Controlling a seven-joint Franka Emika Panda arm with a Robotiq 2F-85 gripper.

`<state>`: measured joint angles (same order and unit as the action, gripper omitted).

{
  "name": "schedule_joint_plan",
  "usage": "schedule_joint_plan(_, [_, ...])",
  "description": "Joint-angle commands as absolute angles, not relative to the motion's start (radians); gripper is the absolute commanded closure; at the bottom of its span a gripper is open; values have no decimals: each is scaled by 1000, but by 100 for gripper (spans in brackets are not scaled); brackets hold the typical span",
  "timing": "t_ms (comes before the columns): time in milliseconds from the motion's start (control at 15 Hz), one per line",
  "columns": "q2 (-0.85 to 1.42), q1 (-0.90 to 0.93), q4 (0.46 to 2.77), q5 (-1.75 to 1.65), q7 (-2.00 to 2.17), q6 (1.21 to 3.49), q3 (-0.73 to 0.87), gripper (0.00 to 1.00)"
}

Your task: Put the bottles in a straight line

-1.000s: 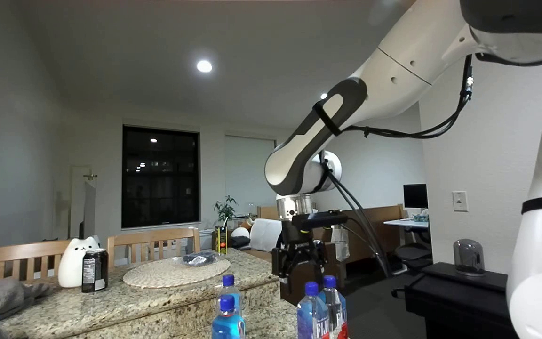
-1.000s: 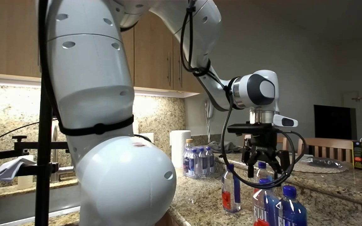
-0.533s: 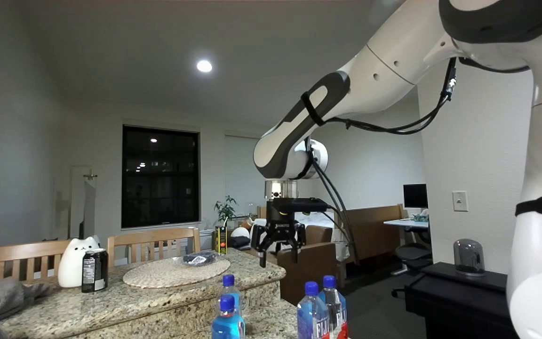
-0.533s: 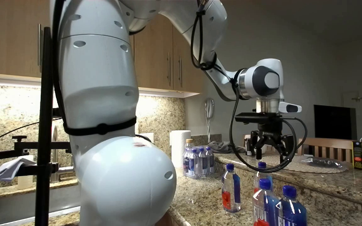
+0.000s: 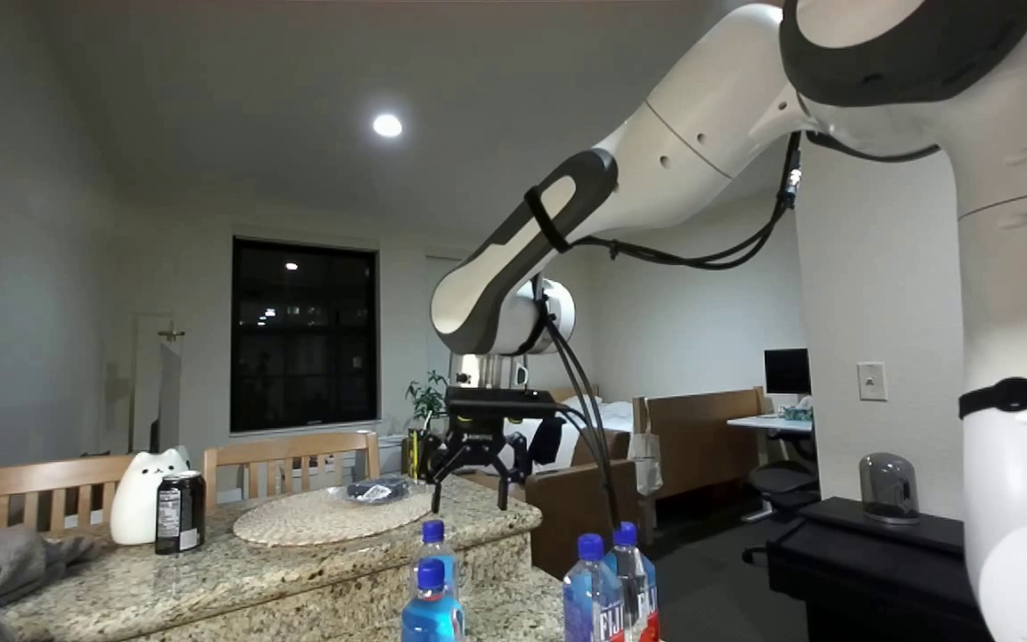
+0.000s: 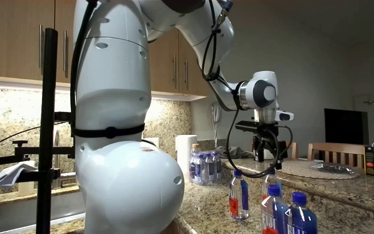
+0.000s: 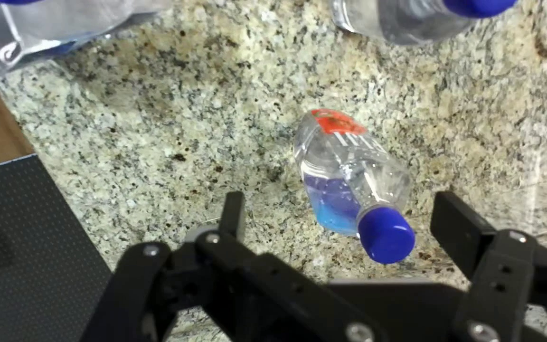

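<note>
In an exterior view, left bottle [image 6: 238,196] stood low, right of center, clear with a red-orange label and blue panel. Front bottle [image 6: 273,213], FIJI lettering, red below, stood lower right, cut by the bottom edge. Right bottle [image 6: 300,217], mostly deep blue, was cropped too; both overlapped in view, contact unclear. Rear bottle [image 6: 271,184] was partly hidden. All four stood upright, blue caps on, loosely two-by-two. Wrist view had one bottle [image 7: 356,183] mid-frame, cap toward lower right.

The bent arm [image 5: 687,160] points its widely spread gripper [image 5: 469,499] downward.
</note>
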<state>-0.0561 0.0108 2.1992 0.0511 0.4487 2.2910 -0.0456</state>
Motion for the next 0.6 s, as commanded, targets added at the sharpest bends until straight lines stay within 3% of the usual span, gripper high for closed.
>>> schedule_joint_plan(0, [-11,20,2179,-34,714,2364,-63,0])
schedule_joint_plan(533, [92,59,2081,-57,810,2273,-63,0])
